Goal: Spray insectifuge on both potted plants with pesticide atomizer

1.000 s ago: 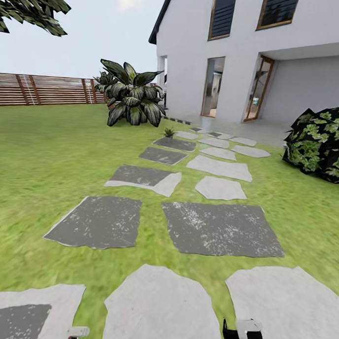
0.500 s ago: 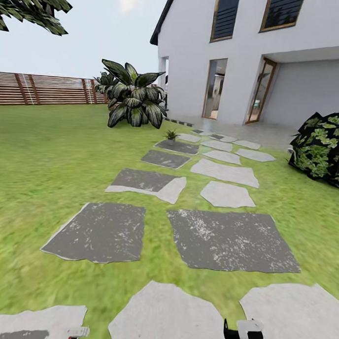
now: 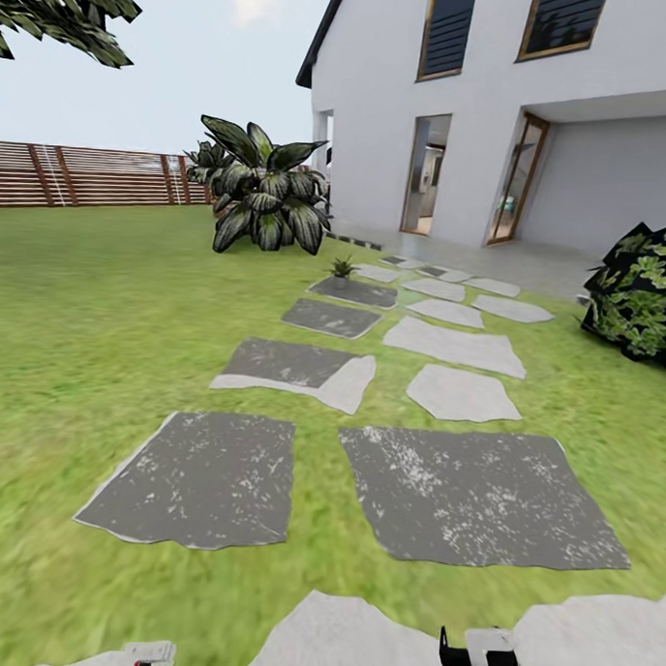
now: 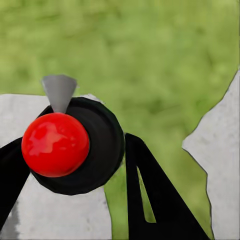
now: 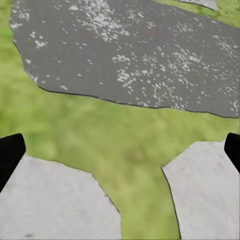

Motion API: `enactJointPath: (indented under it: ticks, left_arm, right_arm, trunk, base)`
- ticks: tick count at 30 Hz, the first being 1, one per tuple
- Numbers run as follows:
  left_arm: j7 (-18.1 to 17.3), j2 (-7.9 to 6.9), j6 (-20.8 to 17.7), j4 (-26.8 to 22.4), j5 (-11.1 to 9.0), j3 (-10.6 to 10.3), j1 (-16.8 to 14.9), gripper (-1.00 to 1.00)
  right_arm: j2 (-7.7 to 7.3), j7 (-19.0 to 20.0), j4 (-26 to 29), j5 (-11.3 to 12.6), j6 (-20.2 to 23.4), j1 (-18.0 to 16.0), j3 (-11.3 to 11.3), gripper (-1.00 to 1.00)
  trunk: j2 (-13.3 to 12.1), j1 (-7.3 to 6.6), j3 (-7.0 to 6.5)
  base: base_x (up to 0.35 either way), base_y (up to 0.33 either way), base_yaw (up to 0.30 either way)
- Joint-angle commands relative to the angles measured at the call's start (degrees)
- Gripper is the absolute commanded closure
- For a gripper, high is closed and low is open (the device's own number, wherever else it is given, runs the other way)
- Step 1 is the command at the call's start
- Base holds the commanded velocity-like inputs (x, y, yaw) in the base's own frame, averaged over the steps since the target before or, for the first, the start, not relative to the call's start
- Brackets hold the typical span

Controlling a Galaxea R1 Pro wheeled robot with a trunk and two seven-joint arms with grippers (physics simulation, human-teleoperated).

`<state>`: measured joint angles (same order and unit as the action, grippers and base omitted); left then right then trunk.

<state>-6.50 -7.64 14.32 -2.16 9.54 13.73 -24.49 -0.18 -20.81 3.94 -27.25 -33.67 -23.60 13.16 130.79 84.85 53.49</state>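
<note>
Where the head camera looks: across the garden lawn [image 3: 102, 304] toward the white house [image 3: 382, 103].
Stepping stones: grey and pale slabs [image 3: 476, 494] run in a loose path from the robot up to the house.
Potted plant: one small green rosette [image 3: 342, 267] stands on a dark slab at the path's far end, near the house; too small to tell more.
Big leafy plant: [image 3: 267, 190] by the house's corner, just beyond the potted plant.
Dark bush: [image 3: 649, 298] in front of the house, on the garage side.
Fence: brown slats [image 3: 88, 177] run away from the house behind the lawn.
Pesticide atomizer: seen end-on, a black round body [image 4: 100, 150] with a red knob and a grey cone, well apart from the house, in the left gripper [image 4: 75, 140].
Left fingers: [image 4: 150, 190] closed against the atomizer on both sides.
Right gripper: [image 5: 120, 150] fingers [image 5: 10, 150] spread wide, holding nothing, over grass between pale slabs.
</note>
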Motion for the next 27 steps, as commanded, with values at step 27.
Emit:
enactJointPath:
  ticks: [27]
  left_arm:
    - [-0.18,-0.01,0.18,0.05,0.54,0.51,-0.03,1.0]
  right_arm:
    - [0.0,-0.21,-0.11,-0.61,-0.12,-0.05,0.37,-1.0]
  trunk:
    - [0.02,0.02,0.05]
  base:
    - [0.288,0.17,0.0]
